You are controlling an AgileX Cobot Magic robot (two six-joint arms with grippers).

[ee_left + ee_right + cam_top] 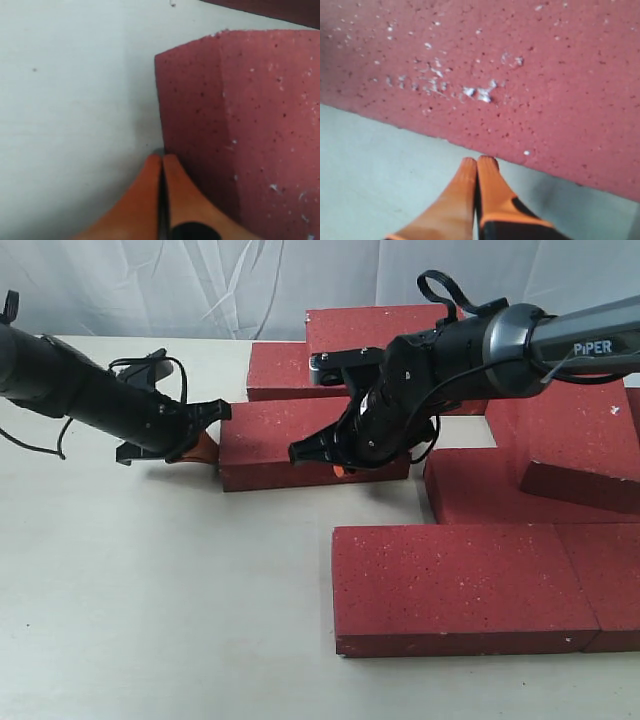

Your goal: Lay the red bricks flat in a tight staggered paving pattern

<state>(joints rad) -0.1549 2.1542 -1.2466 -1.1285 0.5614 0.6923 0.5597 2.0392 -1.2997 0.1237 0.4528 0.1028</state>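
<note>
Pressing its two orange fingers shut with nothing between them, the left claw (205,445) (162,165) sits low on the pale table (150,590). Its tips are at the short left end of the middle brick (290,435) (240,125), touching it or very nearly.

The right claw (340,468) (477,167) is also closed and empty. Its tips point at the same brick's (520,75) near long side, just beside it, toward the right end.

This brick lies flat, with its long axis running left to right across the exterior view.

The other red bricks (460,585) surround it: two behind, a side-by-side pair in front, and more to the right, where one (590,455) seems to rest tilted on its neighbour.

The brick looks stiff, dense and probably heavy. Its gritty, white-specked surface should not slip, though corners might chip if knocked. Likely too broad to pinch across its face, it is best handled by pushing low on an end or side face. A push off-centre would probably swing it round.
</note>
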